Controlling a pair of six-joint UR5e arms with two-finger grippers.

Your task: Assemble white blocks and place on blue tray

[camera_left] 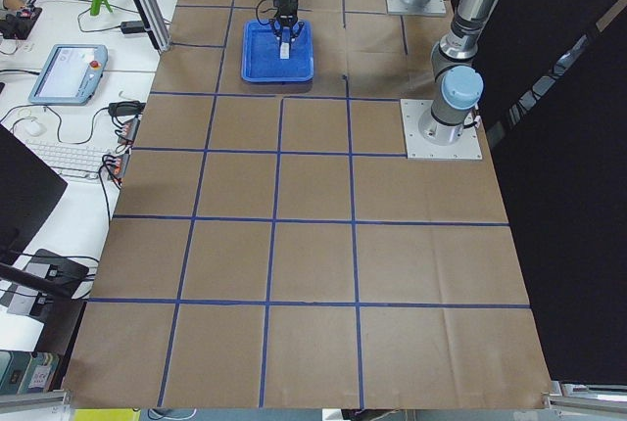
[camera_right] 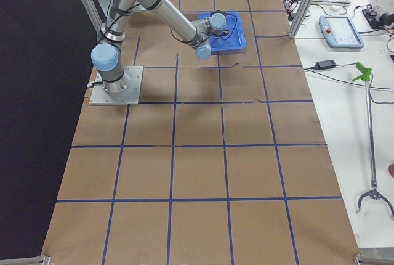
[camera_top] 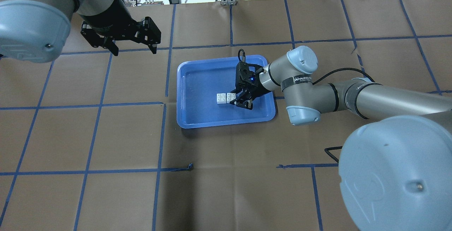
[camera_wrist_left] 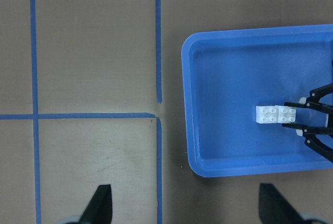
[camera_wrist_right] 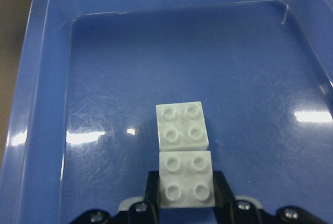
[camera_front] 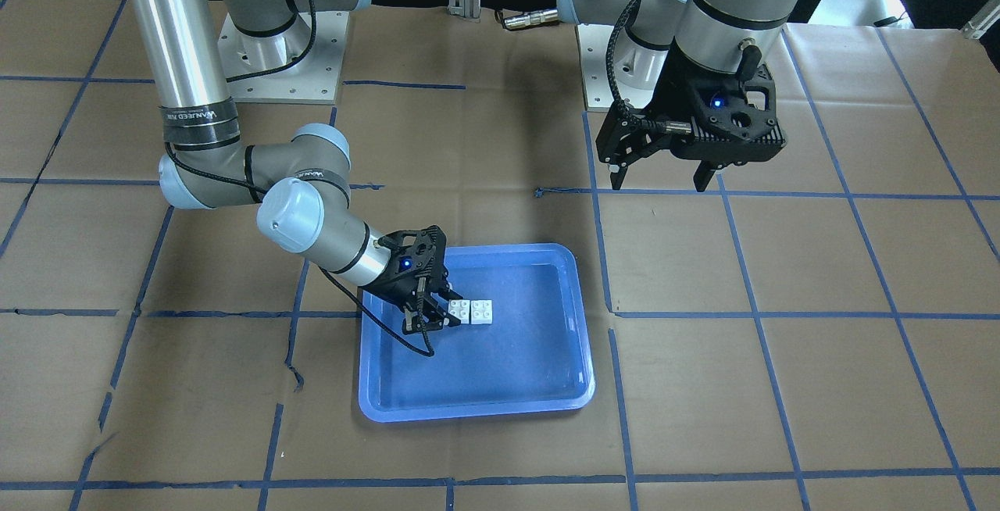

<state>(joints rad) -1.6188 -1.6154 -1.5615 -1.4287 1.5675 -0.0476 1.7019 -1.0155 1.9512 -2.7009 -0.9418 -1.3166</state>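
Note:
Two white blocks lie side by side, touching, on the floor of the blue tray [camera_front: 508, 386]. One block [camera_front: 482, 312] is free; it also shows in the right wrist view [camera_wrist_right: 182, 126]. My right gripper [camera_front: 444, 314] is low in the tray with its fingers against both sides of the other block [camera_front: 459, 309], which the right wrist view [camera_wrist_right: 186, 178] shows between the pads. The overhead view shows the pair [camera_top: 226, 97] at my right gripper [camera_top: 233, 97]. My left gripper [camera_top: 134, 51] is open and empty, high above the table away from the tray [camera_top: 197, 82].
Brown paper with a blue tape grid [camera_top: 162, 135] covers the table. The arm bases [camera_front: 281, 50] stand at the robot's side. A white desk with a keyboard and pendant [camera_left: 69, 73] runs along the far table edge.

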